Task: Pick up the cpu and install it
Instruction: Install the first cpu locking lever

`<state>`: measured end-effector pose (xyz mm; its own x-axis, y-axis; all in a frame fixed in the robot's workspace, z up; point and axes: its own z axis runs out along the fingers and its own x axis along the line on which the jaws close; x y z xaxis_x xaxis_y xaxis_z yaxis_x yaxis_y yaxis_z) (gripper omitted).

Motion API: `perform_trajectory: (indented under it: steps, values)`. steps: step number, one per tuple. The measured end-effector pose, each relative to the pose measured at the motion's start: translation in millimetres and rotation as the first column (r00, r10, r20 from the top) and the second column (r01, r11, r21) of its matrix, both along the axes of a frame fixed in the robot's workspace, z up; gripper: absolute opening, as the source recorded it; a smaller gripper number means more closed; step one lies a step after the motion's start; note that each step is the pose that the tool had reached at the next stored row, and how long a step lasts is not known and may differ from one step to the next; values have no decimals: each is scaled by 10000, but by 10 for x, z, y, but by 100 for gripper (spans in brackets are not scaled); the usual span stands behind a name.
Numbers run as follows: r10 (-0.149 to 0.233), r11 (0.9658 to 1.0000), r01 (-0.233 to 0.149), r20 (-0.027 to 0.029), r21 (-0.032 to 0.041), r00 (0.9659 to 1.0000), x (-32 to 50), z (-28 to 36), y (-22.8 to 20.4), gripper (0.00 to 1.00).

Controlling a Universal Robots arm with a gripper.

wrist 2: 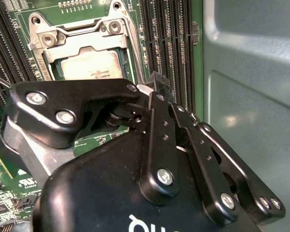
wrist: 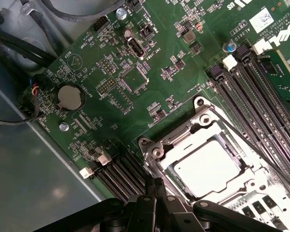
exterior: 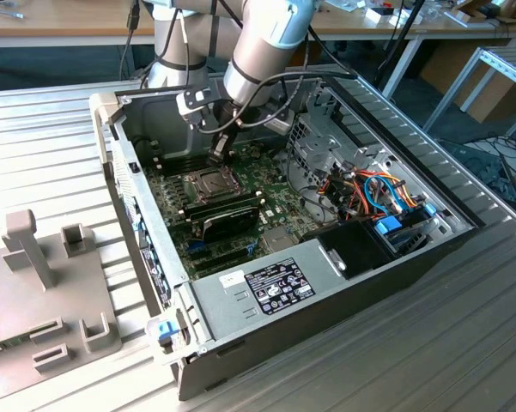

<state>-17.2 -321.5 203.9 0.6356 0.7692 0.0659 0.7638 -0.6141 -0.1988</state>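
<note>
Your end effector [exterior: 220,155] hangs in the upper middle of the exterior view, inside the open computer case [exterior: 326,283] that rests on the counter [exterior: 464,343]. Its fingers [wrist: 157,188] are clenched, the tips pressed together. In both wrist views the cpu [wrist: 207,166] lies flat in the socket on the green motherboard [wrist: 111,96], ringed by the metal frame [wrist: 157,153]. The fingertips sit just beside a corner of that frame, near the black memory slots [wrist: 260,96]
</note>
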Motion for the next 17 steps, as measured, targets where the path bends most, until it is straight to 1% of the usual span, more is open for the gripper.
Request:
perform_trajectory:
  steps: [8, 13, 15, 17]
  values:
    - [0, 10000, 0, -1, -10, 10000, 11, -36, -2, 11]
    - [1, 10000, -1, 0, -12, 10000, 13, -40, -2, 11]
    - [0, 10000, 0, 6, -4, 10000, 14, -23, -1, 11]
    - [1, 10000, -1, 1, -9, 10000, 13, 22, -2, 11]
